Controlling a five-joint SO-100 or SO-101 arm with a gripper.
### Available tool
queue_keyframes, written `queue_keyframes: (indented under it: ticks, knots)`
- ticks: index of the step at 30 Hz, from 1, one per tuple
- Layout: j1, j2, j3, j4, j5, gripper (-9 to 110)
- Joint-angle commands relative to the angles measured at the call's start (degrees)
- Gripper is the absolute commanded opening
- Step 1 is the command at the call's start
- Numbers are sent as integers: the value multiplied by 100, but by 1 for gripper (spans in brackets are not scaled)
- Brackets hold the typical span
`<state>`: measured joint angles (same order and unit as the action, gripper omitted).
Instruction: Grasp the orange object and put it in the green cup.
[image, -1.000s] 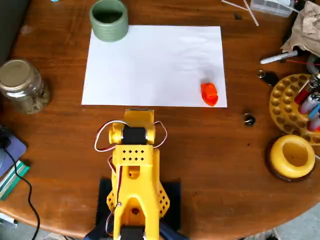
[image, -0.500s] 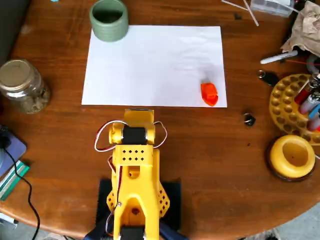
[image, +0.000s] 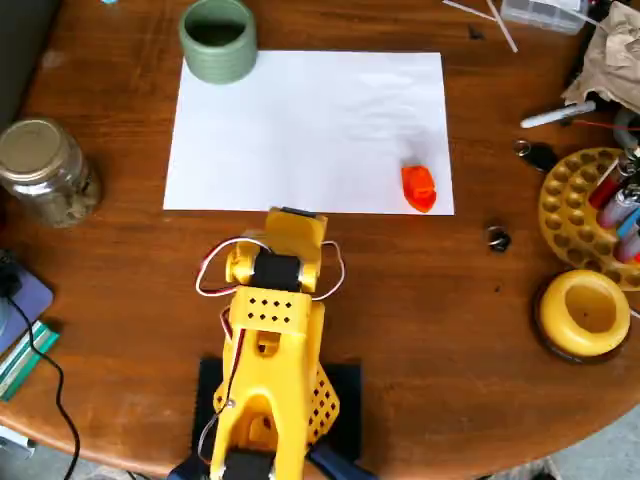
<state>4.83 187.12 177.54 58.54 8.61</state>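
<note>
Seen from overhead, the orange object (image: 419, 188) lies at the lower right corner of the white paper (image: 300, 130), alone and untouched. The green cup (image: 217, 38) stands at the upper left, just touching the paper's top edge. The yellow arm (image: 270, 340) fills the lower centre of the wooden tabletop (image: 450, 330); its hand is folded beneath, so its state cannot be told.

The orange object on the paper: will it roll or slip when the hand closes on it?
The orange object looks lumpy and irregular, so it probably won't roll far. It is small, so likely light, and may skid on the smooth white paper if nudged. Uneven sides could let it twist in a grasp.
</note>
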Motion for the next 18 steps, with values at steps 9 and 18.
queue_keyframes:
  ticks: [9, 18]
  knots:
    - [923, -35, 0, -1028, 6293, 4]
    - [1248, -26, 0, -2232, 6961, 4]
